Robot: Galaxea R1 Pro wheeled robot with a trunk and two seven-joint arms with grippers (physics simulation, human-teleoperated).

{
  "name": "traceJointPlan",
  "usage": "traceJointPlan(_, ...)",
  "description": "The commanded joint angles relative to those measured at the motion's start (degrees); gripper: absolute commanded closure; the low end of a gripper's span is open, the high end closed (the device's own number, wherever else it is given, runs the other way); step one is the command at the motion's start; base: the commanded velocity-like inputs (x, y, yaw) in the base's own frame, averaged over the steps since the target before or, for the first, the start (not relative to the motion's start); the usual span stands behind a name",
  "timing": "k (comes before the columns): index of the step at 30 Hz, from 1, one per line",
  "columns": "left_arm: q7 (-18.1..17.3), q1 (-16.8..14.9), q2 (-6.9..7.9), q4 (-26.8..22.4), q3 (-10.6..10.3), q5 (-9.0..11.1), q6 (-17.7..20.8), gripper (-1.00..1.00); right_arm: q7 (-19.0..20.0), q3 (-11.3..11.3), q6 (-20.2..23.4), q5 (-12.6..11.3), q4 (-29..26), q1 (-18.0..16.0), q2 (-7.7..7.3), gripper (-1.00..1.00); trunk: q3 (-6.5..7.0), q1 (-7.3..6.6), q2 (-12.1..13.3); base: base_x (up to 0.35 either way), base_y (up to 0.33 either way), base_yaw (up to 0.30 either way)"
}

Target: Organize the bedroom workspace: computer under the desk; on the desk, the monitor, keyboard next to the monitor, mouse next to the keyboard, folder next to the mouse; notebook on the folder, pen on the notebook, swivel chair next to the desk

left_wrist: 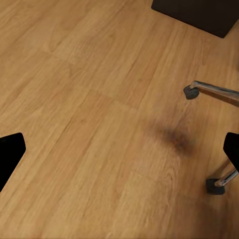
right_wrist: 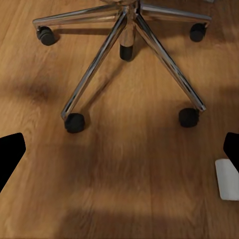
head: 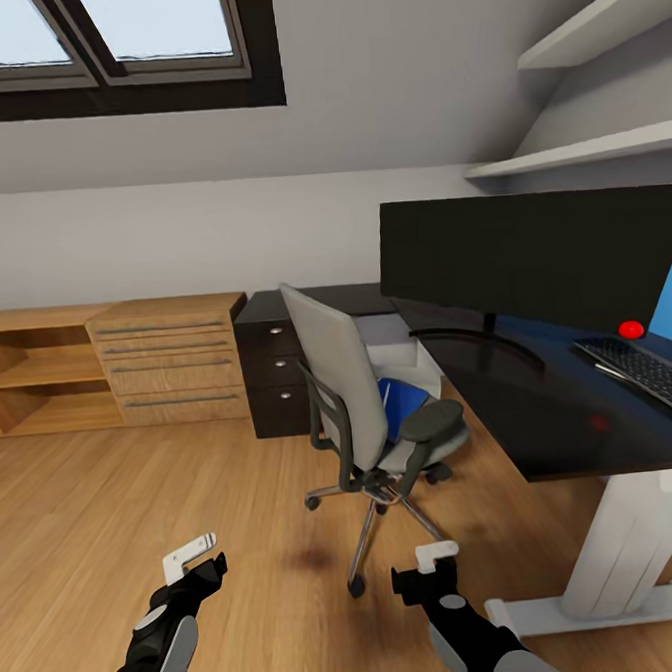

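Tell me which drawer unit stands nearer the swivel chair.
The dark three-drawer unit, directly behind the swivel chair; the light-wood chest stands farther left.

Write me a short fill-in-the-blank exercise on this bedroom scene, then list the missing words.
1. The monitor stands on the ____.
2. The blue folder lies on the seat of the ____.
3. A small red object sits beside the far end of the ____.
4. The left gripper and the right gripper hang above the wooden ____.

Missing words: desk; swivel chair; keyboard; floor
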Motion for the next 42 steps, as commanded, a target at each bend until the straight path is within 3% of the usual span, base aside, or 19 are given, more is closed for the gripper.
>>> traceJointPlan(1,0.4,0.0,0.02,-0.1,-0.1,0.5,0.2,-1.0,-0.3,-0.1,-0.2,0.5,0.1,0.0,0.03,-1.0,-0.24,0.22,-0.4,0.0,0.0,0.0)
traceJointPlan(13,0.4,0.0,0.02,-0.1,-0.1,0.5,0.2,-1.0,-0.4,0.0,-1.1,0.5,-0.1,0.0,0.03,-1.0,-2.4,2.85,-5.3,0.0,0.0,0.0)
traceJointPlan(17,0.4,0.0,0.02,-0.1,-0.1,0.5,0.2,-1.0,-0.4,0.0,-0.8,0.5,-3.0,0.1,0.03,-1.0,-3.12,3.73,-6.9,0.0,0.0,0.0)
traceJointPlan(20,0.4,0.0,0.02,-0.1,-0.1,0.5,0.2,-1.0,-0.4,0.0,-0.2,0.5,-7.0,1.2,0.03,-1.0,-3.65,4.39,-8.1,0.0,0.0,0.0)
traceJointPlan(22,0.4,0.0,0.02,-0.1,-0.3,0.4,0.2,-1.0,-0.4,0.0,4.5,0.5,-14.4,4.3,0.03,-1.0,-4.01,4.83,-8.9,0.0,0.0,0.0)
traceJointPlan(23,0.4,0.0,0.02,-0.1,-0.8,-0.2,0.2,-1.0,-0.3,0.0,10.6,0.4,-23.6,8.1,0.03,-1.0,-4.19,5.05,-9.3,0.0,0.0,0.0)
traceJointPlan(24,0.4,0.0,0.02,-0.1,-1.0,-0.6,0.2,-1.0,-0.2,0.1,13.4,0.3,-28.6,10.6,0.03,-1.0,-4.37,5.27,-9.7,0.0,0.0,0.0)
traceJointPlan(27,0.4,0.0,0.02,-0.1,-1.2,-1.1,0.1,-1.0,-0.1,0.3,18.0,0.2,-38.0,16.0,0.03,-1.0,-4.91,5.93,-10.9,0.0,0.0,0.0)
traceJointPlan(31,0.4,-0.1,0.02,-0.1,-1.3,-1.4,0.1,-1.0,-0.1,0.5,20.2,0.2,-41.8,18.4,0.03,-1.0,-5.63,6.81,-12.5,0.0,0.0,0.0)
traceJointPlan(42,0.4,0.0,0.02,0.1,-1.4,-1.4,0.1,-1.0,0.0,0.6,20.7,0.2,-43.0,19.2,0.03,-1.0,-7.6,9.22,-16.9,0.0,0.0,0.0)
